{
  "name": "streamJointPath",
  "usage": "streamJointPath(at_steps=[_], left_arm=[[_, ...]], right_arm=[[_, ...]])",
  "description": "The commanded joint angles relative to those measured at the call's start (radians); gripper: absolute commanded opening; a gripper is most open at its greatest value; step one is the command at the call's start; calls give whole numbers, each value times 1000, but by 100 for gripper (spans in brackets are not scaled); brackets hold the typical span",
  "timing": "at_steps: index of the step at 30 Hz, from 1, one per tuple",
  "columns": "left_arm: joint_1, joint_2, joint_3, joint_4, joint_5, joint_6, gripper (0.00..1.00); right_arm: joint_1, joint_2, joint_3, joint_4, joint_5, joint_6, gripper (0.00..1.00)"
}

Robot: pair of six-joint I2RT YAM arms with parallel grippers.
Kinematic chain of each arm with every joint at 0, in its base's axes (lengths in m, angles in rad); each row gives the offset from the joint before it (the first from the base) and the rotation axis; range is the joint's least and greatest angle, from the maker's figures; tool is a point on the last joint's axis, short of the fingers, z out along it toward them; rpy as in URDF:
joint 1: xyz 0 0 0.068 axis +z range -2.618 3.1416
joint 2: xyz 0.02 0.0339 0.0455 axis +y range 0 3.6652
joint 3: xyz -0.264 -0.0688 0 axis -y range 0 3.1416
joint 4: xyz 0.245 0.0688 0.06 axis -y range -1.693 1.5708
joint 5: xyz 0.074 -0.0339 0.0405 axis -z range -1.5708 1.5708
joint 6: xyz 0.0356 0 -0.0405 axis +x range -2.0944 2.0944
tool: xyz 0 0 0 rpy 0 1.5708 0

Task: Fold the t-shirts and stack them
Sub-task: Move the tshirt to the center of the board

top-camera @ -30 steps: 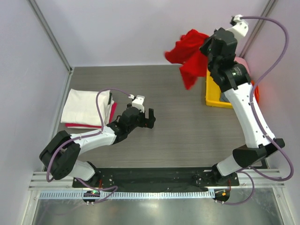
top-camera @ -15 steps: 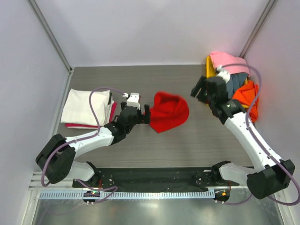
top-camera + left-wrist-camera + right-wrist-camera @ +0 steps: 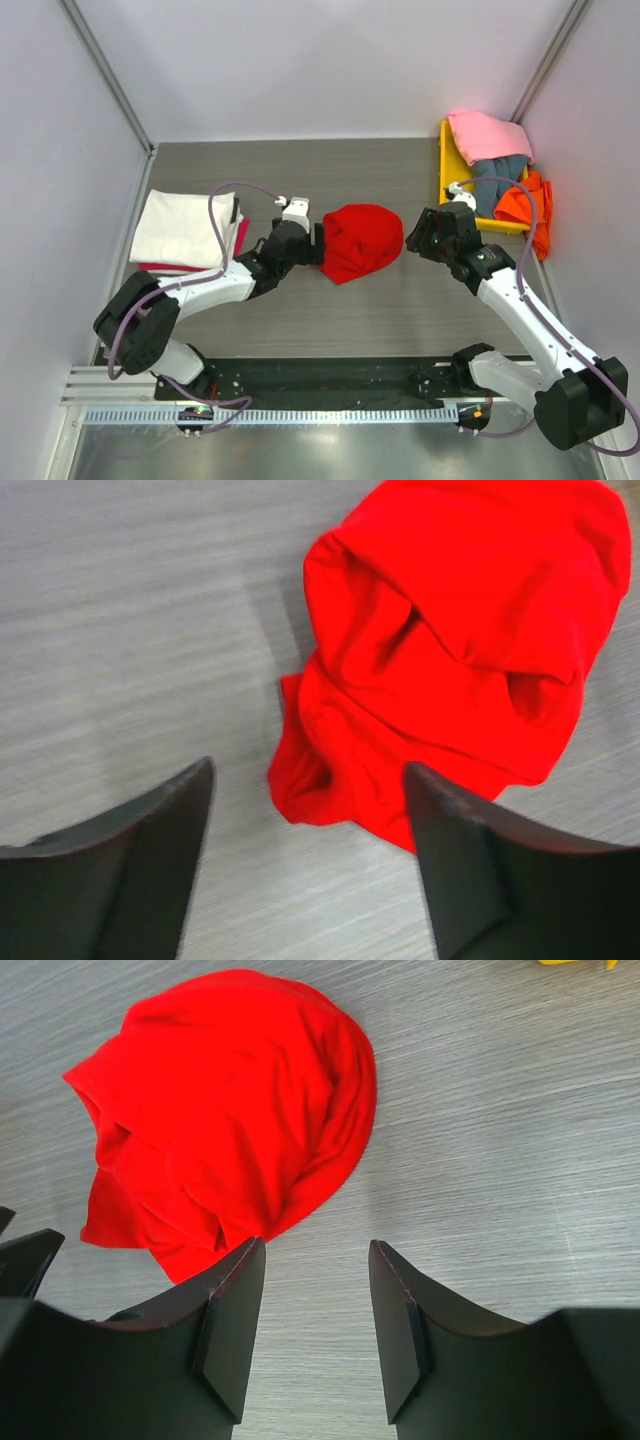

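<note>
1. One second ago the right arm held the red shirt (image 3: pixel 360 240) high over the back corner. Half a second ago it had let go, and the shirt was arriving mid-table. Now the shirt lies as a crumpled heap on the table (image 3: pixel 400 300), roughly midway between the 2 arms.
2. The right gripper (image 3: pixel 315 1250) has swung down from the tray (image 3: pixel 444 185) side. It sits just right of the heap, jaws apart and holding nothing, with bare table between its fingers.
3. The left gripper (image 3: pixel 308 770) has edged forward. Its jaws are spread wide and empty, and the near-left edge of the heap sits just between the fingertips without being pinched.
4. The folded stack (image 3: pixel 185 228) at the left looks untouched: a cream-white shirt on top with a pinkish layer showing beneath it.
5. The pink shirt (image 3: pixel 488 135), grey-blue shirt (image 3: pixel 500 170) and orange shirt (image 3: pixel 525 200) remain in or hanging over the tray.
6. My reading is that fetching is done for this shirt and flattening comes next. The heap is bunched, with no hem or sleeve clearly exposed. Each gripper likely needs to find an outer edge and pull outward to spread it before any fold.
</note>
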Motion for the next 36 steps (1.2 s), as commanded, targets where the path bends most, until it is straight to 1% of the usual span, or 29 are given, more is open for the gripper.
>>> streamJointPath(at_steps=[1, 4, 6, 10, 11, 13, 14, 15, 16, 17, 18, 20, 24, 25, 26, 27, 29, 31, 32, 36], left_arm=[[-3, 18, 20, -43, 30, -79, 73], [0, 64, 26, -51, 42, -143, 68], [6, 118, 68, -100, 62, -168, 63], [13, 176, 102, -117, 126, -202, 62], [11, 181, 105, -106, 143, -202, 61], [11, 182, 109, -111, 160, -206, 47], [13, 179, 109, -126, 156, -219, 37], [11, 170, 97, -134, 148, -225, 15], [11, 135, 82, -137, 128, -234, 3], [13, 114, 62, -135, 116, -261, 0], [13, 92, 13, -131, 110, -272, 0], [13, 20, -36, -115, 111, -295, 0], [11, -69, -148, -109, 159, -351, 0], [13, -83, -164, -105, 165, -357, 0], [11, -104, -191, -103, 171, -363, 0], [11, -113, -203, -99, 173, -371, 0], [11, -141, -236, -92, 167, -377, 0], [11, -158, -253, -92, 153, -383, 0], [11, -166, -265, -95, 148, -384, 0], [11, -198, -288, -88, 127, -392, 0]], right_arm=[[3, 7, 24, 49, -24, -32, 52], [3, -4, 18, 70, -30, -42, 52], [3, -10, 10, 84, -39, -48, 52], [3, -1, 1, 107, -62, -55, 53], [3, 13, 2, 119, -100, -60, 54], [5, 41, 11, 139, -139, -83, 56], [20, 58, 31, 143, -139, -86, 55], [31, 103, 48, 141, -134, -106, 54], [47, 125, 68, 136, -131, -120, 52], [64, 153, 108, 127, -125, -131, 49], [98, 194, 126, 124, -105, -137, 48], [130, 235, 174, 130, -105, -164, 48], [263, 340, 260, 144, -58, -212, 47], [290, 382, 299, 147, -15, -224, 47], [311, 410, 320, 149, -6, -232, 44], [327, 435, 338, 150, 1, -236, 38], [364, 512, 395, 150, -19, -227, 31], [383, 570, 427, 165, -99, -203, 31], [394, 585, 435, 175, -114, -175, 31], [442, 656, 459, 210, -127, -109, 31]])
